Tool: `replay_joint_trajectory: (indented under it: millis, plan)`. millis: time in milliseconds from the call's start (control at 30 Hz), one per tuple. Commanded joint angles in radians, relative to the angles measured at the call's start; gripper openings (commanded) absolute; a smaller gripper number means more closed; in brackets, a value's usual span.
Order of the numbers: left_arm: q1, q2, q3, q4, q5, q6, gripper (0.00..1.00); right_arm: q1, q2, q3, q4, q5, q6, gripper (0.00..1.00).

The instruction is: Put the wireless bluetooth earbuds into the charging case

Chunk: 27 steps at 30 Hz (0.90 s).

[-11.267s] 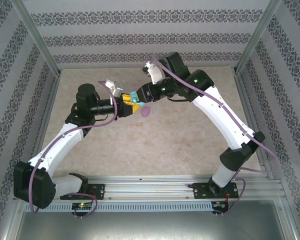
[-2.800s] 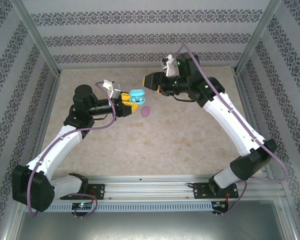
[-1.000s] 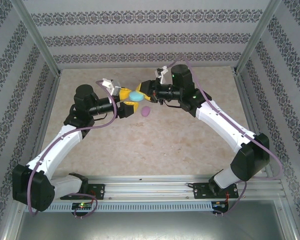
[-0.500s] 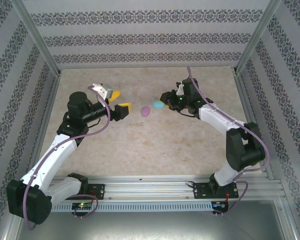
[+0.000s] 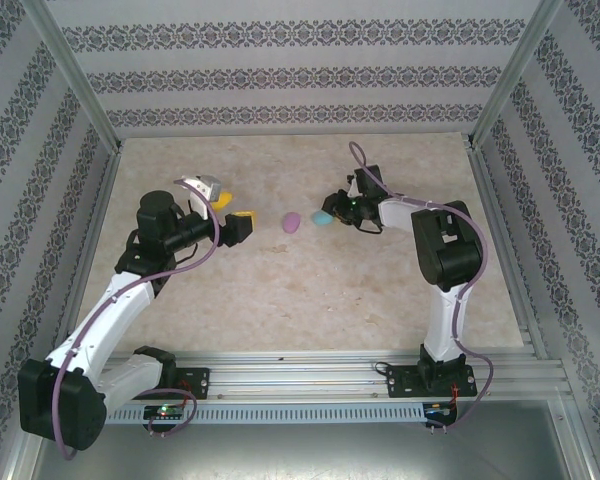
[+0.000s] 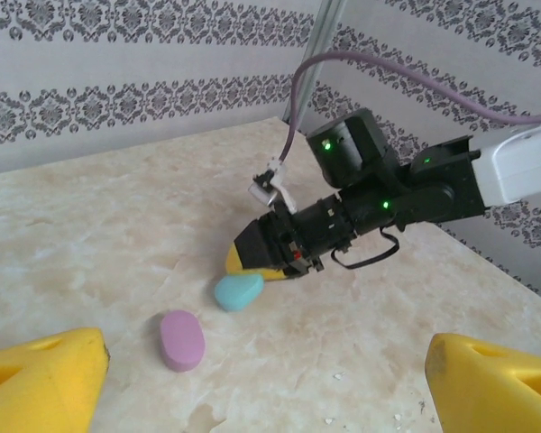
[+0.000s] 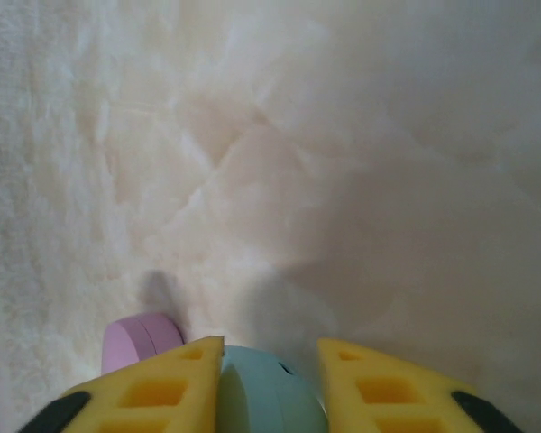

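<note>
We see walls [image 5: 300, 70] on left, far and right sides: pale wallpaper, horizontal bands of dark damask ornament. Counter [image 5: 300, 300]: beige marbled surface, faint veins, matte. We note silver metal posts [image 5: 75, 85] at left and right. Slotted aluminium rail [image 5: 300, 372] along near edge; grey metal sheet [image 5: 300, 450] nearer still. Light even, shadows soft.

This is a robotics lab cell. An aluminium frame [image 5: 78, 85] encloses a marble-pattern tabletop [image 5: 310, 300]. Striped ornamental wallpaper covers the walls [image 5: 300, 60] like a backdrop. An aluminium rail [image 5: 300, 375] at the near edge carries the left arm [image 5: 105, 310] and the right arm [image 5: 448, 320].
</note>
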<state>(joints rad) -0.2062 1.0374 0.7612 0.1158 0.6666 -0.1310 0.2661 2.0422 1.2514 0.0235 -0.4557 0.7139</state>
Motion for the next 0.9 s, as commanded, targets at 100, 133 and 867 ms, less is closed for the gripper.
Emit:
replay_joint_trajectory:
  millis: [100, 133, 867]
  plan:
    - [0.044, -0.025, -0.021, -0.017, -0.052, 0.035, 0.92, -0.002, 0.017, 0.012, -0.053, 0.043, -0.099, 0.52]
    - [0.052, -0.028, -0.025, -0.020, -0.066, 0.042, 0.92, -0.004, -0.001, 0.003, -0.060, 0.036, -0.104, 0.57]
    - [0.308, 0.230, -0.420, 0.575, -0.485, 0.201, 1.00, -0.153, -0.746, -0.618, 0.230, 0.668, -0.505, 0.98]
